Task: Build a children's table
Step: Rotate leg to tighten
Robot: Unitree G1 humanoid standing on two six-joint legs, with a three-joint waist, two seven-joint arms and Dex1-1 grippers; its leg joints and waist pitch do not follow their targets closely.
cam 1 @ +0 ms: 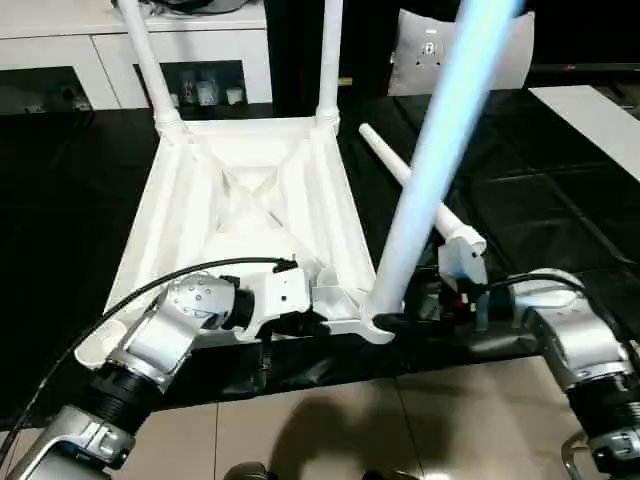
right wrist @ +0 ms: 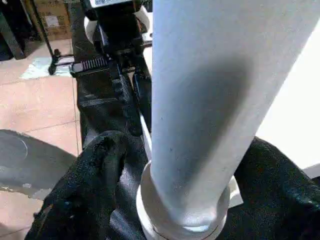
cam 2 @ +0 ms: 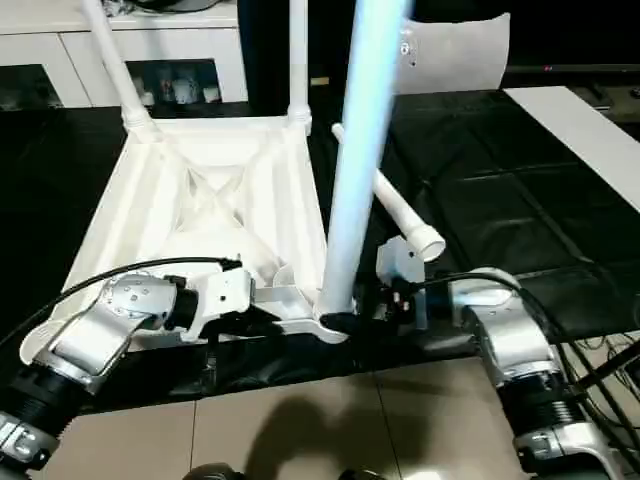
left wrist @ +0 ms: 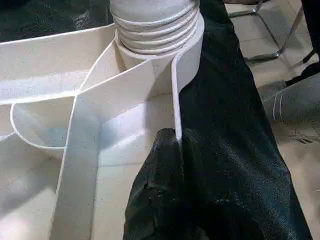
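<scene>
The children's table top [cam 1: 245, 215] lies upside down on a black padded surface [cam 1: 540, 215], its ribbed, cross-braced underside facing up. The left gripper [left wrist: 167, 150] is clamped shut on the thin wall of the top's near rim, one finger [left wrist: 160, 195] pressed against the inner face of that wall. Just beyond the left gripper, along the rim, is the near right corner socket [left wrist: 157, 47], and seated in it is the threaded foot of a leg.

That near leg [cam 1: 430, 170] stands almost upright in the socket and leans slightly away from the top. The right gripper [right wrist: 187, 195] straddles the base of this leg, a finger [right wrist: 87, 190] on either side of it; the jaws stand apart, and whether the pads press the leg or merely flank it cannot be told. In the right wrist view the left gripper sits just past the leg, at the rim.

On the far side of the top from both grippers, two corner sockets each hold an upright leg: the far left leg [cam 1: 150, 70] and the far right leg [cam 1: 330, 60]. The fourth leg [cam 1: 415, 185] lies loose on the black surface, beyond the right gripper and beside the top's right edge, its threaded end pointing toward the right gripper. The near left socket, beside the left forearm, cannot be seen well enough to tell its contents.

Far behind stand a white cabinet [cam 1: 60, 45] with items on its shelves and a grey pillow [cam 1: 425, 50].
</scene>
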